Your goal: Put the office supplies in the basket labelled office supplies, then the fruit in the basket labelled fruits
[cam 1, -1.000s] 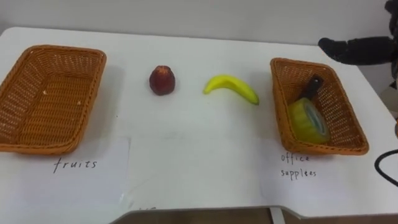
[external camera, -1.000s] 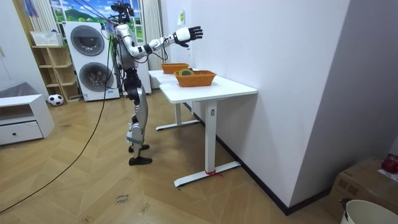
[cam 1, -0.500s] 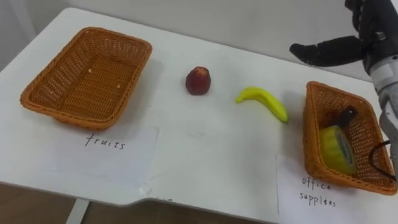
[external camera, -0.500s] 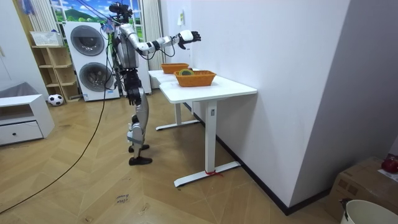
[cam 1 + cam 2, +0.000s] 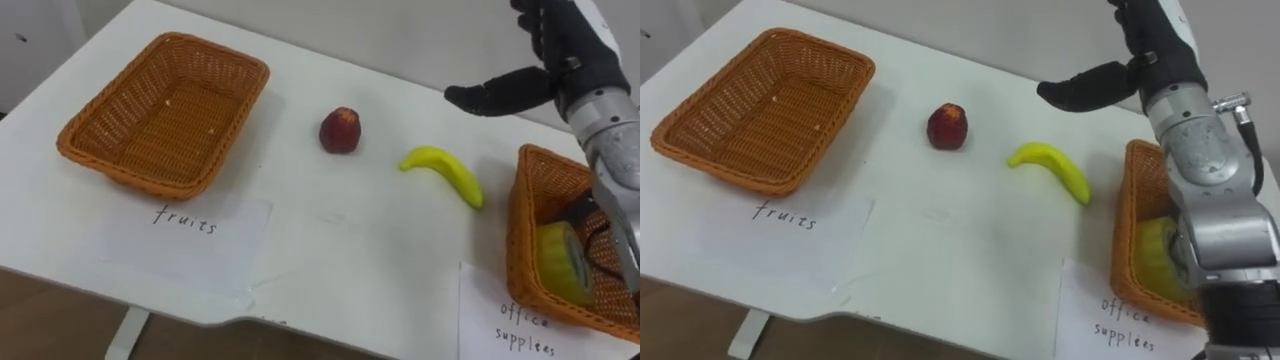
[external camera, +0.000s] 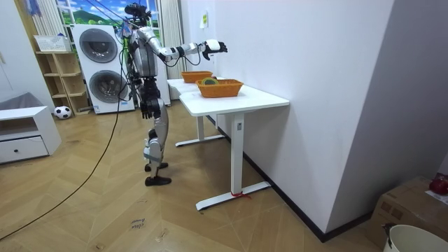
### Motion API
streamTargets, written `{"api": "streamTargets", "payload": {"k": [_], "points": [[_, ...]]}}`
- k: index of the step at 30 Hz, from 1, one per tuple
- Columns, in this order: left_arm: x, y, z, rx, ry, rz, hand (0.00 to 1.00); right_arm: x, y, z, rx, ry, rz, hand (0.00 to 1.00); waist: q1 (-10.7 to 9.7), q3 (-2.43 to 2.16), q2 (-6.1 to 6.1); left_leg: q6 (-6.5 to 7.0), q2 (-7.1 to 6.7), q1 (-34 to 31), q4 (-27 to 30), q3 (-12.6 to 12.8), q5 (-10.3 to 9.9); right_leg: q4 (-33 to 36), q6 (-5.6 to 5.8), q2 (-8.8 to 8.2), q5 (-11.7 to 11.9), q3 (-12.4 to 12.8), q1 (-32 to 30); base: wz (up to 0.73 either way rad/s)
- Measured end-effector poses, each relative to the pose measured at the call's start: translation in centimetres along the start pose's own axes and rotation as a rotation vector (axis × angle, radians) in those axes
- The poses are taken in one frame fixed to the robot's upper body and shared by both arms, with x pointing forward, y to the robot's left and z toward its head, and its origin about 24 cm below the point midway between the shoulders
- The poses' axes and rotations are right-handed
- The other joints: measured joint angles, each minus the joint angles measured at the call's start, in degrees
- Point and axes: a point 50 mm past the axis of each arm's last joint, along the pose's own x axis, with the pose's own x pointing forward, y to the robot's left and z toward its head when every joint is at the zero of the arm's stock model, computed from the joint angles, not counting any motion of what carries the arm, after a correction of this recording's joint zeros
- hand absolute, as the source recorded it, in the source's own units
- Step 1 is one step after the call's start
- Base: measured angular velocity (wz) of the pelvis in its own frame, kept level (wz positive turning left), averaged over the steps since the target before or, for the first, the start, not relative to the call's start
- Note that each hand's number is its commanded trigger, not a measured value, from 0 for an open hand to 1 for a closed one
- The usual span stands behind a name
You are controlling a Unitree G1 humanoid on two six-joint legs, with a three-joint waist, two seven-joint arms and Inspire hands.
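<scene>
A red apple [image 5: 340, 130] and a yellow banana [image 5: 445, 172] lie in the middle of the white table [image 5: 340, 250], apart from each other. At the left stands an empty wicker basket [image 5: 165, 110]. A second wicker basket [image 5: 530, 240] at the right holds a yellow tape roll [image 5: 562, 262] and a dark item, partly hidden by my forearm. My right hand [image 5: 565, 55] hovers open above the table's far side, thumb pointing left, up and to the right of the banana, holding nothing. In the room view I stand at the table's long front side with the right hand [image 6: 213, 47] stretched out over it.
A handwritten paper label [image 5: 190, 228] lies before the left basket, another [image 5: 525, 325] before the right one. The table's front edge runs close below them. A wall stands right behind the table. Washing machines [image 6: 98, 66] are behind me.
The head camera has swung, so the whole scene slid right. My right hand has come further into view over the table's far side, and the arm has lowered a little.
</scene>
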Motion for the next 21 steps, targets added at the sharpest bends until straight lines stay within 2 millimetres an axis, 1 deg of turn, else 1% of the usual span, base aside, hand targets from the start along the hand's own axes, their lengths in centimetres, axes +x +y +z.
{"api": "streamTargets", "payload": {"k": [1,2,3,8,10,12,16,18,21], "points": [[0.0,0.1,0.0,0.004,-0.002,0.003,0.0,0.0,0.1,-0.1,-0.002,0.006,0.005,0.0,0.03,0.06,-0.14,0.0,0.0,-0.18,0.07,-0.09,0.0,0.0,0.0,0.0,0.0,-0.01,-0.07,0.07],[0.1,0.4,0.1,0.009,-0.005,0.006,0.0,0.1,0.3,-0.3,-0.011,0.014,0.019,0.0,0.0,-0.04,-0.65,0.0,0.01,-0.63,0.28,-0.11,0.0,0.03,0.0,0.0,0.0,-0.01,-0.48,0.05],[0.1,0.5,0.2,0.016,-0.008,0.0,0.0,0.1,0.4,-0.3,-0.027,0.015,0.042,0.0,0.19,0.03,-0.91,-0.01,-0.01,-1.13,0.59,-0.26,-0.01,-0.02,0.0,0.0,0.0,-0.2,-0.64,0.06],[0.1,0.5,0.1,0.02,-0.003,-0.005,0.0,0.1,0.7,-0.1,-0.066,0.015,0.099,0.0,0.47,0.06,-1.22,-0.02,-0.09,-1.44,0.89,-0.72,-0.02,0.05,0.0,-0.06,0.0,-1.31,-0.56,0.07],[0.2,0.6,0.1,0.021,-0.001,-0.005,0.0,0.1,0.7,-0.2,-0.065,0.017,0.109,0.0,0.46,0.08,-1.34,-0.02,-0.08,-1.57,1.03,-1.06,-0.02,0.06,0.0,-0.04,0.0,-1.39,-0.51,0.08],[0.2,0.7,0.2,0.022,0.0,-0.008,0.0,0.2,0.6,-0.6,-0.067,0.037,0.118,0.0,0.48,-0.01,-1.6,-0.04,-0.05,-1.85,1.42,-1.21,-0.03,0.09,0.0,-0.02,0.0,-1.39,-0.52,0.05],[0.3,1.0,0.4,0.026,-0.004,-0.005,0.0,0.2,0.7,-1.5,-0.083,0.078,0.151,0.0,0.59,0.25,-2.11,-0.07,-0.04,-2.14,1.43,-1.32,-0.05,0.07,0.0,0.0,0.0,-1.39,-0.64,0.0],[0.3,1.1,0.4,0.028,-0.004,-0.001,0.0,0.1,0.8,-1.7,-0.116,0.094,0.191,0.0,0.66,0.28,-2.44,-0.1,-0.05,-2.54,1.5,-1.35,-0.07,0.07,0.0,0.01,0.0,-1.4,-0.92,0.0],[0.3,1.2,0.5,0.035,-0.006,0.001,0.0,0.1,1.1,-1.8,-0.145,0.1,0.217,0.0,0.65,0.21,-2.54,-0.1,-0.09,-2.74,1.61,-1.55,-0.07,0.07,-0.01,0.01,0.0,-1.4,-1.1,0.0]]}}
